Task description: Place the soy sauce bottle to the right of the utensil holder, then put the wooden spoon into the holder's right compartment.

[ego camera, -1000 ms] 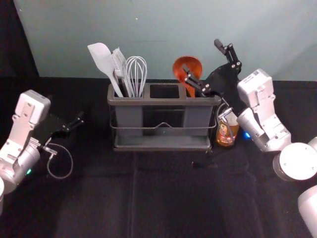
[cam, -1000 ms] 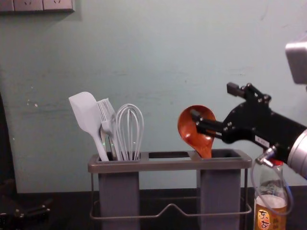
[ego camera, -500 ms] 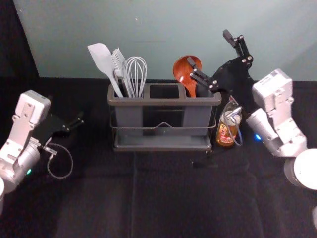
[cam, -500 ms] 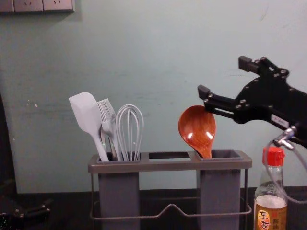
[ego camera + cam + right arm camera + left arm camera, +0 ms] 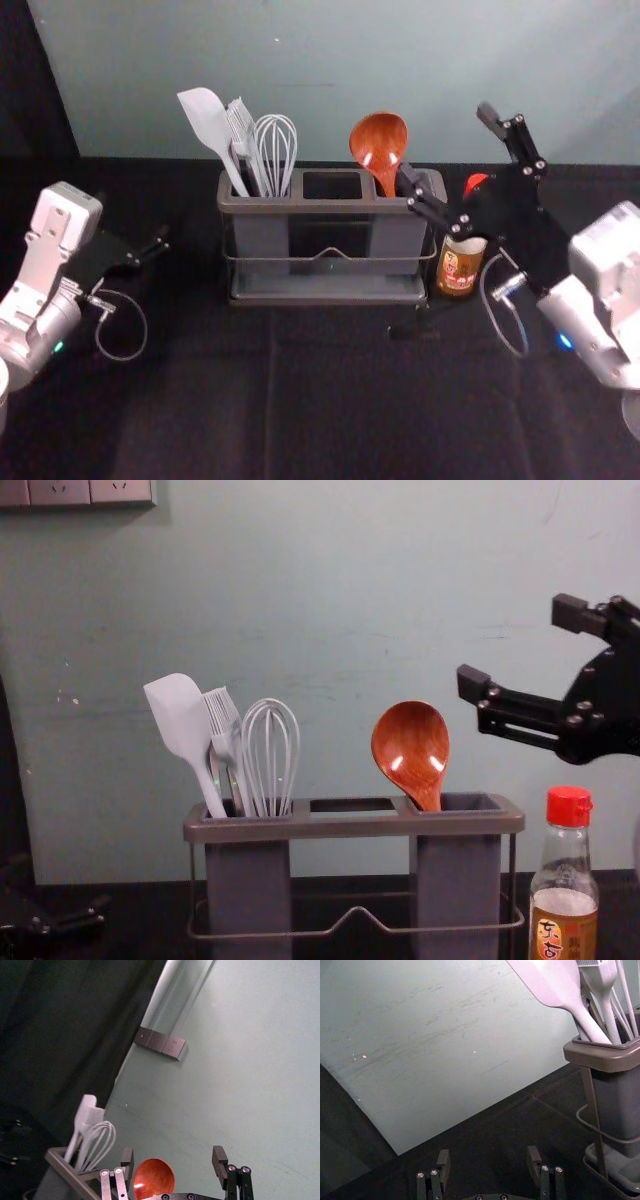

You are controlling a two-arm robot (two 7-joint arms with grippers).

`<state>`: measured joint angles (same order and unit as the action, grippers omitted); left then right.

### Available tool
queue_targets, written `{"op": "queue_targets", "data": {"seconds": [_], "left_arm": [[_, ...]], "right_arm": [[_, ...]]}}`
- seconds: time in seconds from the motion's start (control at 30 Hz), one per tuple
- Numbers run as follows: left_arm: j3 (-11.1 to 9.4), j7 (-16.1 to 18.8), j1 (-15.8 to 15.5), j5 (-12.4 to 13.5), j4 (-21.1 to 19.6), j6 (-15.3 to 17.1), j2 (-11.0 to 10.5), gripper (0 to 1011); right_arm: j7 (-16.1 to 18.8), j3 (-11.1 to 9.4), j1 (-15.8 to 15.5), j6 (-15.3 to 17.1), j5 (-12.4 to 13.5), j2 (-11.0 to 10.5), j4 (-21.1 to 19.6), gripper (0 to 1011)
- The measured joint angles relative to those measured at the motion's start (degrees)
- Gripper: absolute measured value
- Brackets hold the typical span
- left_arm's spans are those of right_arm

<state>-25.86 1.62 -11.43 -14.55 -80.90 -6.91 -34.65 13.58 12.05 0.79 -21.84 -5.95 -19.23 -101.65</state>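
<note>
Chest view: wooden spoon (image 5: 410, 748) bowl-up, long axis slightly leftward.

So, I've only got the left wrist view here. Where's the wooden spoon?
Observer: The wooden spoon is in the right compartment of the utensil holder, bowl end up.
Operator: Is anything standing just right of the holder?
Observer: Yes, the soy sauce bottle, upright with its red cap on.
Operator: Is anything still gripping the spoon?
Observer: No, the right gripper is open and empty, up and to the right of the spoon.
</note>
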Motion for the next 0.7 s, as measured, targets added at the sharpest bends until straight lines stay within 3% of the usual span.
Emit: {"op": "queue_targets", "data": {"seconds": [0.23,0.43,0.5,0.7], "left_arm": [[0.0,0.0,0.0,0.0,0.0,0.0,0.0,1005],[0.0,0.0,0.0,0.0,0.0,0.0,0.0,1005],[0.0,0.0,0.0,0.0,0.0,0.0,0.0,1005],[0.0,0.0,0.0,0.0,0.0,0.0,0.0,1005]], "right_arm": [[0.9,-1.3,-6.3,0.8,0.8,-1.9,-5.4,1003],[2.5,-2.8,-12.6,7.7,2.3,-4.4,-10.7,1003],[2.5,-3.0,-13.2,8.2,2.3,-4.5,-11.1,1003],[0.9,-6.0,-20.1,13.7,2.6,-4.9,-14.9,1002]]}}
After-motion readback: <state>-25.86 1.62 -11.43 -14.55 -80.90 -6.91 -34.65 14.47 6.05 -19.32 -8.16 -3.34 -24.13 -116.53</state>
